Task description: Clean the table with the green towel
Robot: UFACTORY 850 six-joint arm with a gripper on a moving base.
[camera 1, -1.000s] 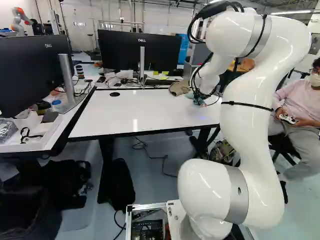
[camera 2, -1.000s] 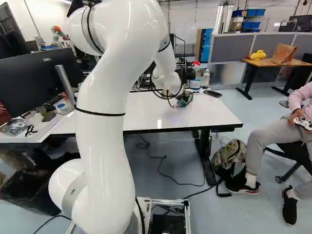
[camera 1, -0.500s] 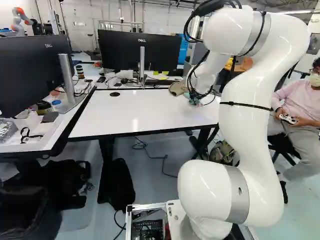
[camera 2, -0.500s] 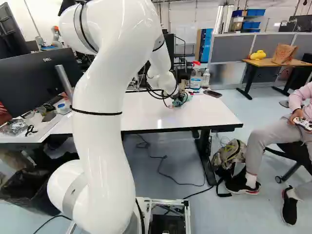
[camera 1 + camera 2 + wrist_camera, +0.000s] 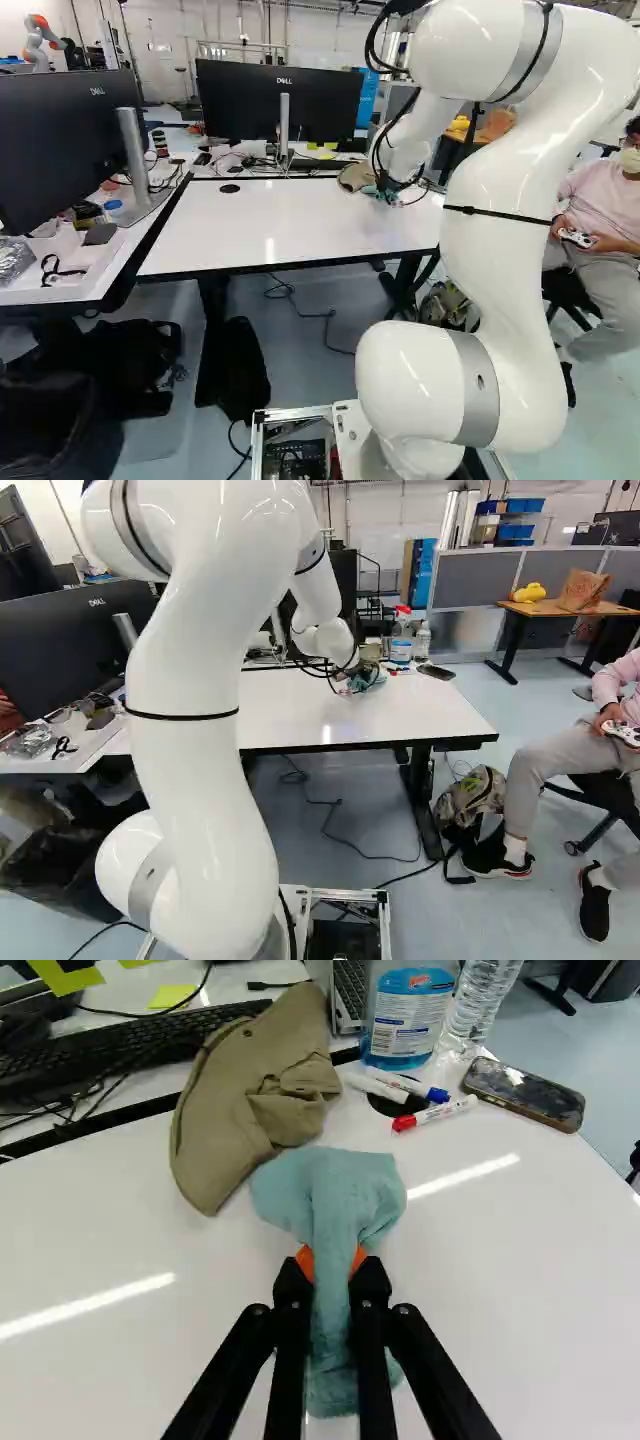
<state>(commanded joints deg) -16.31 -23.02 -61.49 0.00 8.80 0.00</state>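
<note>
Has carried the gripper [image 5: 356,680] and the green towel [image 5: 340,1195] slightly farther across the table [image 5: 250,225] than half a second ago, toward its far edge and the cap [image 5: 255,1090]. Has swung the upper arm [image 5: 215,600] leftward in the right base view, with no shift of the base. Hides the towel's middle partly behind the fingers. Makes the fingertips hard to tell apart in both base views, among cables and cloth. Cuts off the blue-labelled bottle [image 5: 408,1020] at the edge of the wrist view. Pinches the towel from both sides between orange pads, fingers close together with only bunched cloth between. Spreads one end of the towel ahead of the fingertips, right beside the cap, and trails the other back between and under the fingers. Cannot tell for certain about contact with the cap.
</note>
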